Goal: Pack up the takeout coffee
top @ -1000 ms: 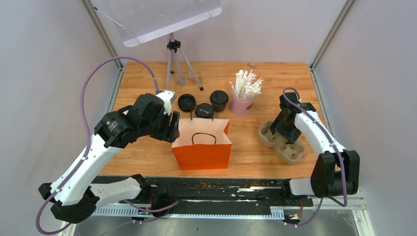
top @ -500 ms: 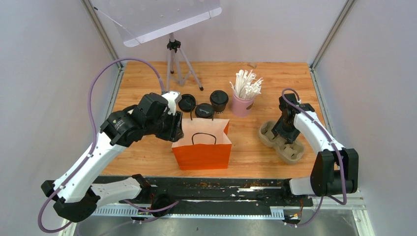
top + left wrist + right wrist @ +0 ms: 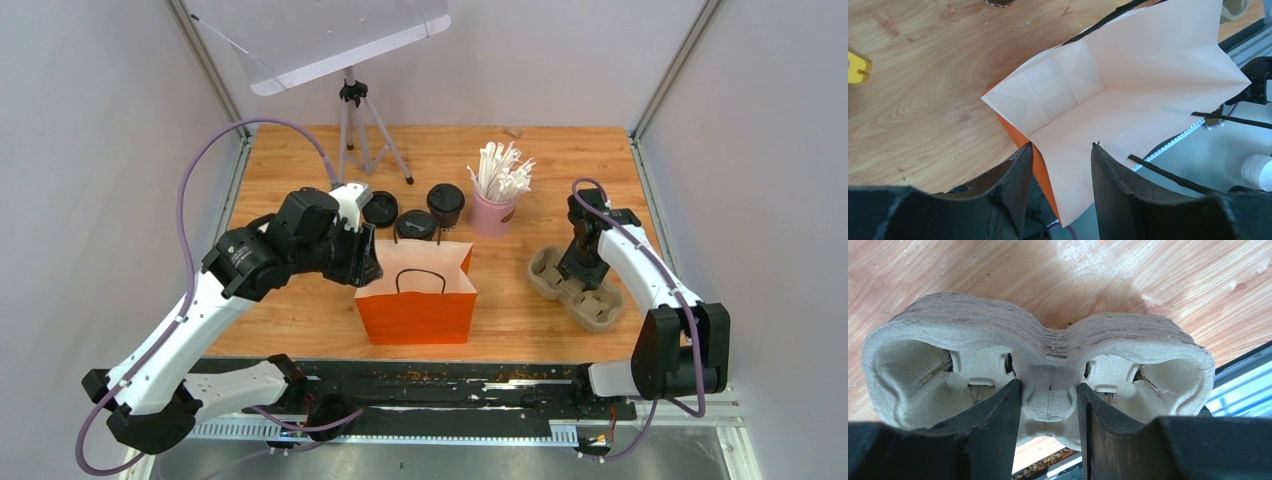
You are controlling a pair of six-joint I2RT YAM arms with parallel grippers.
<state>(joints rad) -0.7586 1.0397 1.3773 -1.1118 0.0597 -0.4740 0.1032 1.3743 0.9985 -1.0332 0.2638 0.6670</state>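
Bag (image 3: 415, 300): I see it standing open, nearest me.
Left gripper (image 3: 1062, 146): spread, astride the bag's left rim.
Right gripper (image 3: 1048, 385): pinching tray (image 3: 575, 285) at its middle.
Cups (image 3: 415, 225): three, lidded, on table (image 3: 290, 150) just behind the bag.

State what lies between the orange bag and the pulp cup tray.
Nothing stands there. In the top external view, only a bare strip of wooden table separates the orange bag from the pulp cup tray.
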